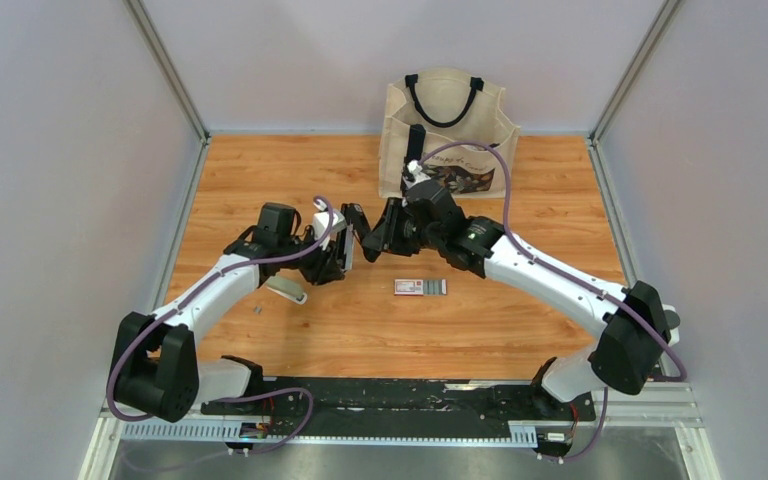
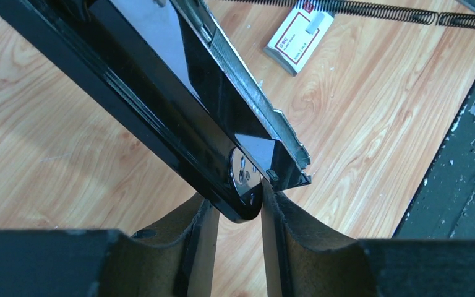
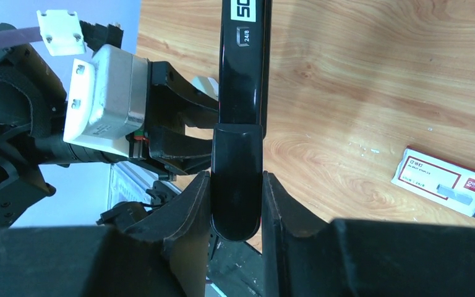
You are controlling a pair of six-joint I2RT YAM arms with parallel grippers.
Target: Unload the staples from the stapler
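Note:
The black stapler [image 1: 357, 228] hangs open above the table between both arms. My right gripper [image 3: 237, 176] is shut on the rounded end of its top arm [image 3: 241, 93]. In the left wrist view my left gripper [image 2: 238, 201] has its pads against the rounded end of the stapler's base [image 2: 244, 176], by the round metal plate. A ribbed silvery row of staples [image 2: 238, 65] lies in the metal channel above the base. The pusher spring [image 2: 371, 10] stretches across the top. A tiny grey staple strip [image 1: 257, 311] lies on the table near the left arm.
A small flat box with a red-and-white label [image 1: 420, 287] lies on the wood just in front of the grippers. A beige tote bag [image 1: 447, 125] stands at the back. Grey walls close in the table on both sides.

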